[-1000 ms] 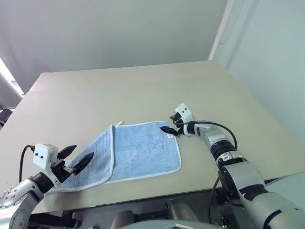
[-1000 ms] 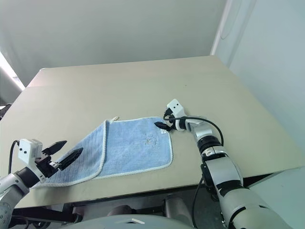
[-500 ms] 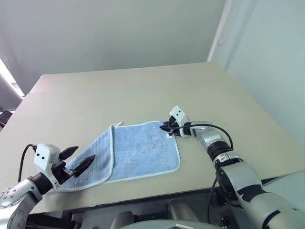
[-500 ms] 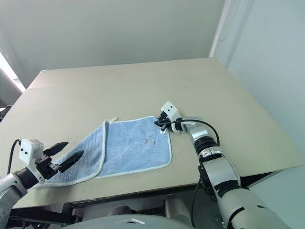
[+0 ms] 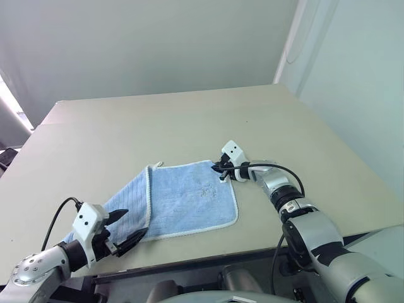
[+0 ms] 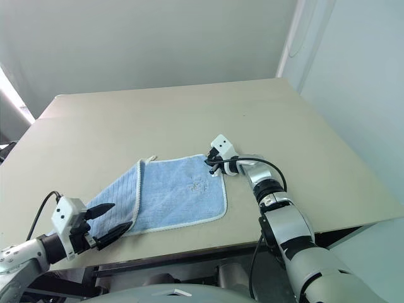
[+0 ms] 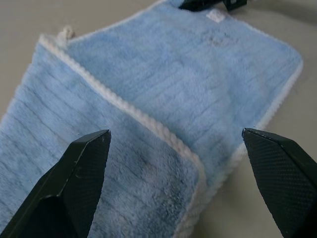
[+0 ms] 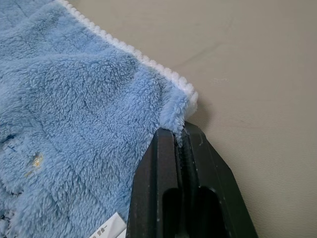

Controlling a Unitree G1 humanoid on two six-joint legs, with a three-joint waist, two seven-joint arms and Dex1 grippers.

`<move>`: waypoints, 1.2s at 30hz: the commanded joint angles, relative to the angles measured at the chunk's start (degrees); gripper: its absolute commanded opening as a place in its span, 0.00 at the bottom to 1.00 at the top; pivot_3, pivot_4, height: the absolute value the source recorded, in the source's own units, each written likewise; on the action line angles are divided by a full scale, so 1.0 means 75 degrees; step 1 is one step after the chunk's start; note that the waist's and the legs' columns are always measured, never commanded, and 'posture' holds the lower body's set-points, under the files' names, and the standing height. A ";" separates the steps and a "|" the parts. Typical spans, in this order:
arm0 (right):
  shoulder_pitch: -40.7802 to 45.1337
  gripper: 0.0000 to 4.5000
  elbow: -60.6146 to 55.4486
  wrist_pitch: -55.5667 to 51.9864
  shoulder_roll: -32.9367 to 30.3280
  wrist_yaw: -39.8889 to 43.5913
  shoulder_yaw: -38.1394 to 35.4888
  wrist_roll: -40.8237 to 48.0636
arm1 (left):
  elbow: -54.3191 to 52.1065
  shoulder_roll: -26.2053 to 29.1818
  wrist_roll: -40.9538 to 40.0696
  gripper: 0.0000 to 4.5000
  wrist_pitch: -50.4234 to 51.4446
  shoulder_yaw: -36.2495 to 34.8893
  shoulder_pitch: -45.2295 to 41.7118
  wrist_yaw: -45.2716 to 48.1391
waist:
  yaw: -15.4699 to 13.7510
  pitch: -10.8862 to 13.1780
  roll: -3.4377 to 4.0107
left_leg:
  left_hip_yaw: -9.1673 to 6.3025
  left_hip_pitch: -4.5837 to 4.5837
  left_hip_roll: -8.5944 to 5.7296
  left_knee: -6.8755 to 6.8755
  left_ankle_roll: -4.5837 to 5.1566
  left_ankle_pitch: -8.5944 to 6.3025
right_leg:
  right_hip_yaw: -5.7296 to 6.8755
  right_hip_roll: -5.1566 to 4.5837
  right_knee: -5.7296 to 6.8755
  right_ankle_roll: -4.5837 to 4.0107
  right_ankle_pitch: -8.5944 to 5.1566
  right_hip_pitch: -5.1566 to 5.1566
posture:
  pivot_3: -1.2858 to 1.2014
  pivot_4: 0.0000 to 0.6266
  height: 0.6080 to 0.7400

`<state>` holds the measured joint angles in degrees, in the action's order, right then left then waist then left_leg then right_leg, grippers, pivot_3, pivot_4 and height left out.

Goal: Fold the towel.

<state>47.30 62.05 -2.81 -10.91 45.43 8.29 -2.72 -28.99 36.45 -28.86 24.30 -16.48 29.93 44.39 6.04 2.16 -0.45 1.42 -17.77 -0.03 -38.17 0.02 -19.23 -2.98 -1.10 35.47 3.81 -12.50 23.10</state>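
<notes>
the light blue rectangular terry towel [image 5: 183, 199] looks soft and fluffy, faintly ribbed, with rough white corded stitching along its edge. the beige table [image 5: 164, 120] is smooth and matt.

The towel [image 5: 183, 199] has 1 near-left corner hidden behind the left gripper [image 5: 121, 230] in the eye views. In the left wrist view the towel runs off the picture's edges, and the right gripper [image 7: 208, 4] is cut to a dark sliver. The corner pinched by the right gripper is hidden between its closed fingers [image 8: 163, 198]. A white label [image 8: 110, 228] is cut off, its print too small to read. The embroidered motif [image 5: 208, 188] is too faint to make out.
</notes>
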 commanded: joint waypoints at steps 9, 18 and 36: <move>0.0091 0.00 0.0118 -0.0241 0.0035 -0.0292 -0.0128 -0.0040 | 0.0549 0.0004 0.1010 0.91 -0.0622 0.0595 -0.0243 -0.0106 | 0.0013 0.0005 0.0005 | -0.0002 0.0013 0.0001 0.0005 0.0000 -0.0001 | -0.0003 -0.0002 -0.0006 0.0000 0.0000 0.0004 | 0.52 0.00 1.00; 0.0084 0.00 0.0098 -0.0226 0.0054 -0.0374 -0.0212 -0.0016 | 0.0789 0.0050 0.1149 0.24 -0.0670 0.0577 -0.0331 -0.0010 | 0.0022 0.0016 0.0018 | -0.0003 0.0013 0.0003 0.0006 -0.0001 -0.0001 | -0.0003 -0.0005 -0.0007 0.0000 -0.0001 0.0015 | 0.52 0.00 1.00; 0.0650 0.00 -0.0404 -0.0519 0.0007 -0.0231 -0.1346 0.1165 | 0.2554 0.0565 -0.0119 0.00 -0.0248 -0.2236 -0.2068 -0.0306 | -0.0036 0.0052 0.0000 | -0.0006 -0.0098 0.0008 0.0009 0.0000 0.0000 | 0.0020 -0.0012 -0.0009 -0.0005 0.0008 0.0093 | 0.52 0.00 1.00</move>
<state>48.24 61.88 -6.60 -10.17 43.82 0.88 3.50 -11.64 38.99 -29.41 23.32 -30.01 16.70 43.37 5.77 2.55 -0.45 1.39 -18.74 0.03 -38.10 0.02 -19.23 -2.82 -1.18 35.43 3.65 -12.34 24.05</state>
